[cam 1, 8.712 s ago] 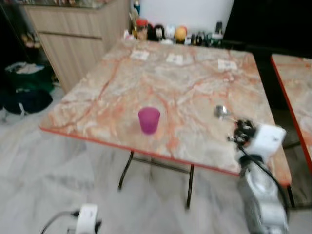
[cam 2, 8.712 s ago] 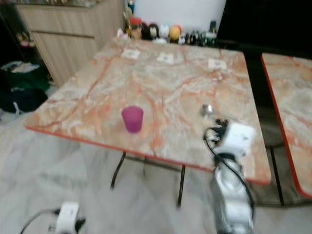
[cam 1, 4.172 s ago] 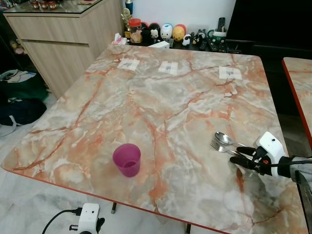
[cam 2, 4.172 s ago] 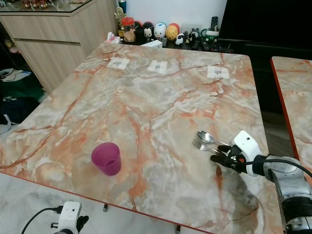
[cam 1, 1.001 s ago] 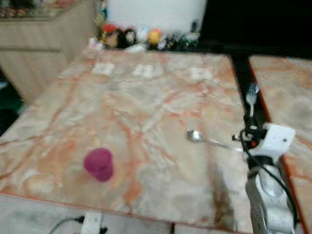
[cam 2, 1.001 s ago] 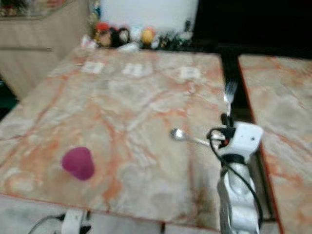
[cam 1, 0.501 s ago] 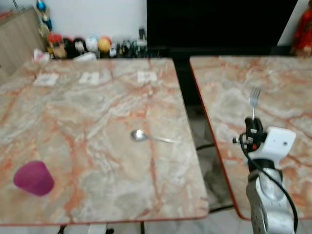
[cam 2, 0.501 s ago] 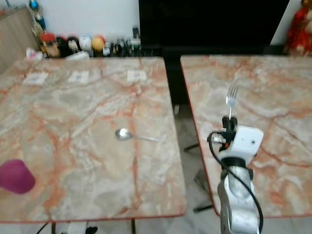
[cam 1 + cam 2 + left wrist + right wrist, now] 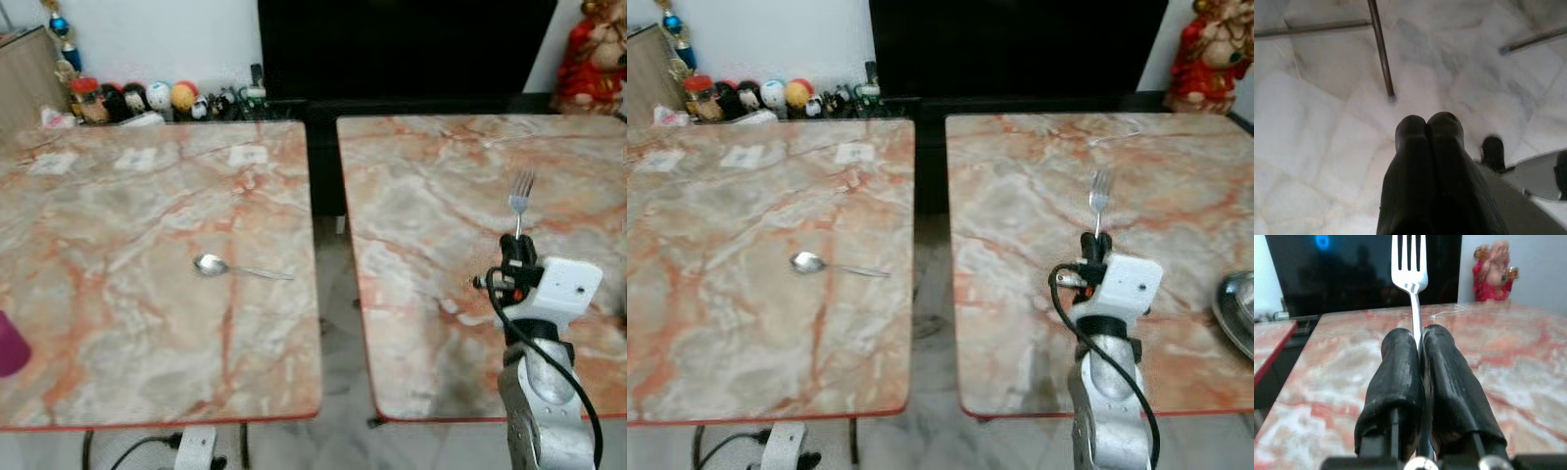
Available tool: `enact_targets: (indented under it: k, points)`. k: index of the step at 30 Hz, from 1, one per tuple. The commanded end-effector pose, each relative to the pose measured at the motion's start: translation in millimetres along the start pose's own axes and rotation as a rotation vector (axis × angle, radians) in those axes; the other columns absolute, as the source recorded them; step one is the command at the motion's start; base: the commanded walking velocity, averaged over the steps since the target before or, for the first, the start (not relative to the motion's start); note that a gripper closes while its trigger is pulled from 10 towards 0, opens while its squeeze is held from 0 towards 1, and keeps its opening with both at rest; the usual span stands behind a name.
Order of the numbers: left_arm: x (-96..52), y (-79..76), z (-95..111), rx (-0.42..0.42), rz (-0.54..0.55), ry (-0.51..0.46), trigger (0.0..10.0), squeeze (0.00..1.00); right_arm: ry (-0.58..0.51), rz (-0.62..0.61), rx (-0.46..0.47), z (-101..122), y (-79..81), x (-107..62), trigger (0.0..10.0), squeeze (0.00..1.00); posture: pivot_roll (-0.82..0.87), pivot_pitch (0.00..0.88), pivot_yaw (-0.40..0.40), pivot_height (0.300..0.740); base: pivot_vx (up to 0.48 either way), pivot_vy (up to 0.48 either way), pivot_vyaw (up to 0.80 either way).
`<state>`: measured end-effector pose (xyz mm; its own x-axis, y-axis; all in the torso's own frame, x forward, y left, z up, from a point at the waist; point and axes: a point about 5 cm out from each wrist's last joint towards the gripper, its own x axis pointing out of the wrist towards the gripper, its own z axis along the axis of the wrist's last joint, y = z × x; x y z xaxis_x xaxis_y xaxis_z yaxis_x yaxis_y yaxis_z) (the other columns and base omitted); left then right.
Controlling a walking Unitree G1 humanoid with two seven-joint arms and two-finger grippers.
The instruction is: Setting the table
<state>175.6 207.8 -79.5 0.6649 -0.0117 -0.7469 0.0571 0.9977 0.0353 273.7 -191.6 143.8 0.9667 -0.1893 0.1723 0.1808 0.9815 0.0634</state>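
Your right eye view catches the rim of a metal dish (image 9: 1236,311) on the right-hand surface (image 9: 1038,211), to the right of your right tool (image 9: 1095,245). That tool, arm stretched forward, is clamped on the fork (image 9: 1411,271), tines up. The spoon (image 9: 210,265) lies well to its left. Your left tool (image 9: 1428,128), fingers pressed together and empty, hangs over the floor (image 9: 1322,142).
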Motion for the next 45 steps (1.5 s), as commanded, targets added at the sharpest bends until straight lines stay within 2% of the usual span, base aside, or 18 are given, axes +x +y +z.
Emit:
enact_targets:
  k: [1, 12, 30, 38, 41, 45]
  points:
    - [-1.0, -0.4, -4, 0.004, -0.006, 0.017, 10.0, 0.0, -0.041, -0.004, -0.018, 10, -1.6, 2.8, 10.0, 0.0, -0.04, 0.053, -0.004, 0.74, 0.0, -0.371, 0.0]
    - [-0.1, -4.4, -3, 0.009, -0.017, 0.016, 10.0, 0.0, -0.054, -0.031, -0.036, 13, -8.0, 6.1, 10.0, 0.0, -0.05, 0.064, 0.001, 0.74, 0.0, -0.371, 0.0]
    - [-0.1, -2.3, -2, 0.014, -0.012, 0.016, 10.0, 0.0, -0.04, -0.123, -0.096, 16, -35.9, 16.4, 10.0, 0.0, -0.05, 0.07, 0.006, 0.74, 0.013, -0.364, 0.0]
    - [-0.3, -0.8, -3, 0.013, -0.004, 0.021, 10.0, 0.0, -0.022, -0.172, -0.097, 15, -47.4, 19.4, 10.0, 0.0, -0.05, 0.072, 0.007, 0.74, 0.0, 0.0, 0.0]
    - [-0.8, 1.1, -4, 0.01, -0.004, 0.025, 10.0, 0.0, 0.029, -0.203, -0.161, 13, -58.5, 26.0, 10.0, 0.0, -0.05, 0.073, 0.009, 0.74, 0.0, 0.0, 0.0]
    - [-1.0, 2.0, -4, 0.007, -0.005, 0.027, 10.0, 0.0, 0.056, -0.218, -0.184, 15, -70.9, 36.0, 10.0, 0.0, -0.05, 0.076, 0.012, 0.74, 0.0, 0.0, 0.0]
